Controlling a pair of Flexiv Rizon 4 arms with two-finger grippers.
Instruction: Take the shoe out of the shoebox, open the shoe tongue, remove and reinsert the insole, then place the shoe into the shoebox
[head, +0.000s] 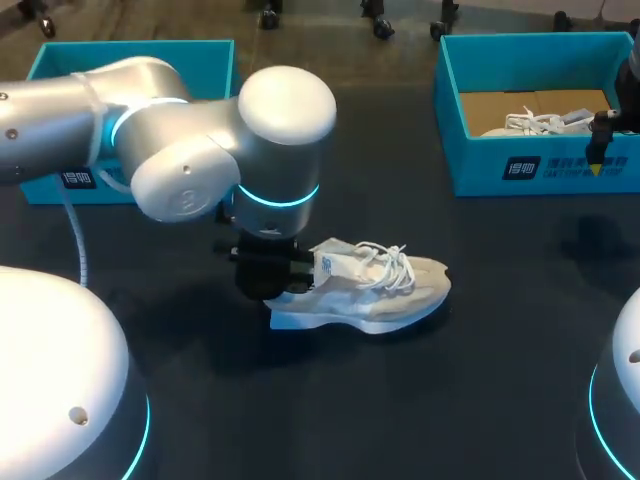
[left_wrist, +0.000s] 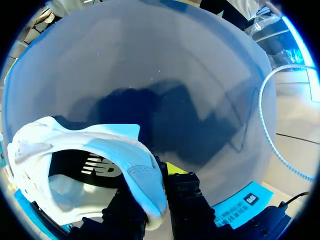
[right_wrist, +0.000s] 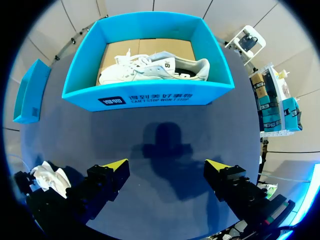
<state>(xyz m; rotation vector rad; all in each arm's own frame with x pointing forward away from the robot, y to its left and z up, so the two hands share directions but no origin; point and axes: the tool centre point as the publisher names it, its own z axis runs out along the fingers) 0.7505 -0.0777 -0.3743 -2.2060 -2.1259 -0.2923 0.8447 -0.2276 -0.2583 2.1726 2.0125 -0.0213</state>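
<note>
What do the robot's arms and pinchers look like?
The left arm is fat, round and silvery-white, with glowing blue rings at its joints and a thin white cable. The right gripper and left gripper are black with yellow tips.

A cream shoe (head: 375, 290) with white laces stands on its sole mid-tabletop, toe toward the right edge. The open teal shoebox (head: 480, 165) sits at the far right corner, another white shoe (head: 535, 122) inside.
</note>
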